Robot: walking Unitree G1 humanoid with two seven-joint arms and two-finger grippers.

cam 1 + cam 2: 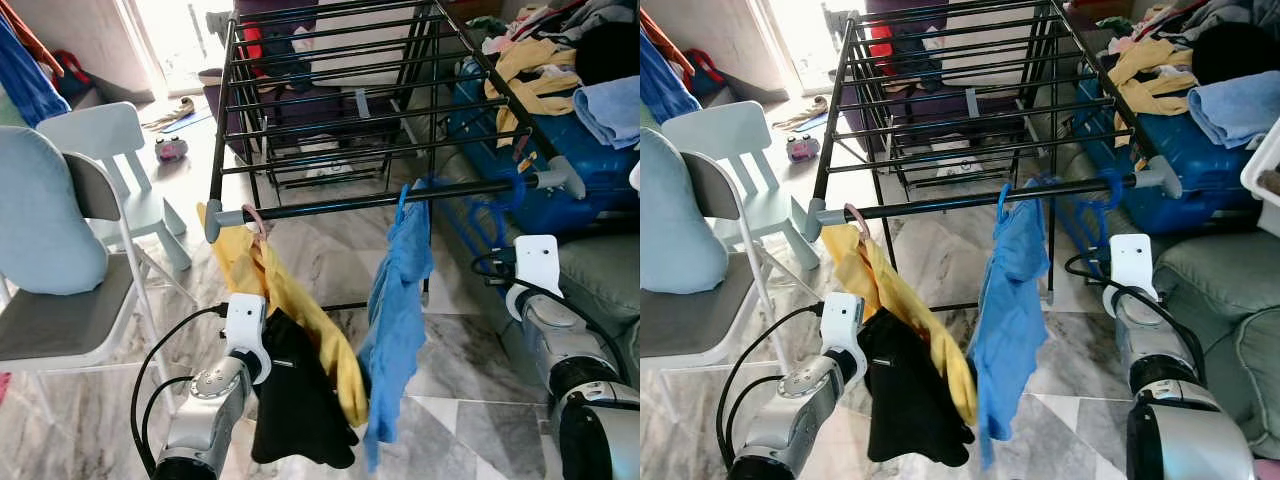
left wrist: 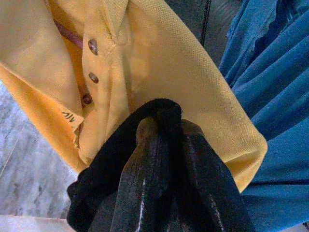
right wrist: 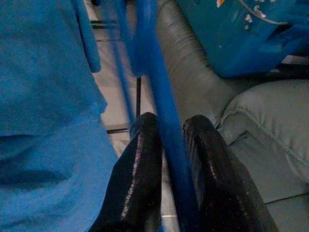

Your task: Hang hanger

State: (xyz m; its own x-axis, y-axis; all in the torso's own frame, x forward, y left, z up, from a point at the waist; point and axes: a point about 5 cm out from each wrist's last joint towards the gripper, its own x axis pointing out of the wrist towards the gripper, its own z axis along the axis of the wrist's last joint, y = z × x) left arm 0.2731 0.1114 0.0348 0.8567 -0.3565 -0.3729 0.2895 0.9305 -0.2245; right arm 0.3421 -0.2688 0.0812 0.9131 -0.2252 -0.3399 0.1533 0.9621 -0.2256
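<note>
Right of centre, the blue hanger (image 1: 478, 215) hooks on the drying rack's front bar (image 1: 400, 198), right pincer (image 3: 166, 140) open around its blue arm. Lower left, the left pincer (image 2: 166, 145) grips black cloth (image 1: 295, 400) beside the yellow shirt (image 1: 290, 300).

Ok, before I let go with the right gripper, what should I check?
1. Blue hanger hooked over the drying rack's front rail: ok, its hook loops the rail.
2. Right gripper on that hanger: ok, one finger on each side of its bar.
3. Yellow polo shirt on its pink hanger, hooked on the rail: ok.
4. Blue shirt hung on the rail: ok.
5. Left gripper hold on the black garment: ok, the cloth is pinched between its fingers.
</note>
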